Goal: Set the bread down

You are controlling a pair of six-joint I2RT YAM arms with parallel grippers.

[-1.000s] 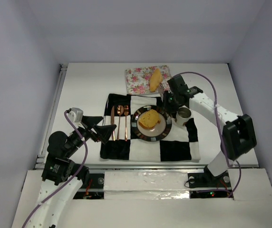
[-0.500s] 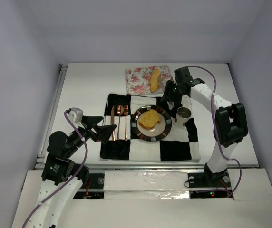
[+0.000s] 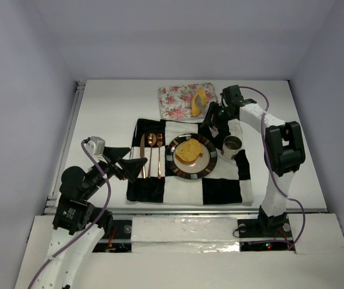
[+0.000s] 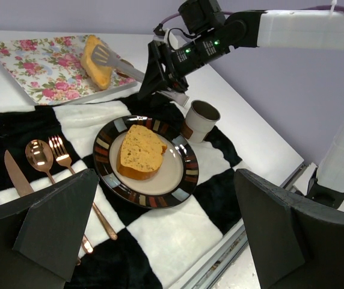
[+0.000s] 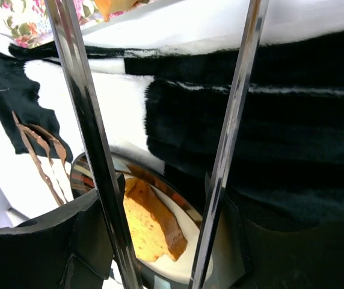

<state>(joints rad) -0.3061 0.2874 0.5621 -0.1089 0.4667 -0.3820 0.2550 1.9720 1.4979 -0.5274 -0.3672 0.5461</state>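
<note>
The pale yellow bread slice (image 3: 189, 150) with a brown crust lies on the striped-rim plate (image 3: 191, 173); it also shows in the left wrist view (image 4: 139, 150) and the right wrist view (image 5: 148, 226). The golden-orange croissant (image 3: 195, 102) sits on the floral tray (image 3: 173, 103). My right gripper (image 3: 215, 117) is partly open, holding metal tongs (image 4: 116, 60), whose tips reach the croissant (image 4: 97, 65). In the right wrist view the two tong arms (image 5: 88, 120) stand apart. My left gripper (image 3: 127, 161) is open and empty at the placemat's left edge.
A black and white checked placemat (image 3: 220, 189) carries the plate, a copper knife, spoon and fork (image 3: 151, 153), and a metal cup (image 3: 232, 144) just right of the plate. The floral tray stands behind the placemat.
My right arm has swung its elbow toward the back and turned the wrist, bringing the tong tips onto the croissant. The left arm has not moved.
</note>
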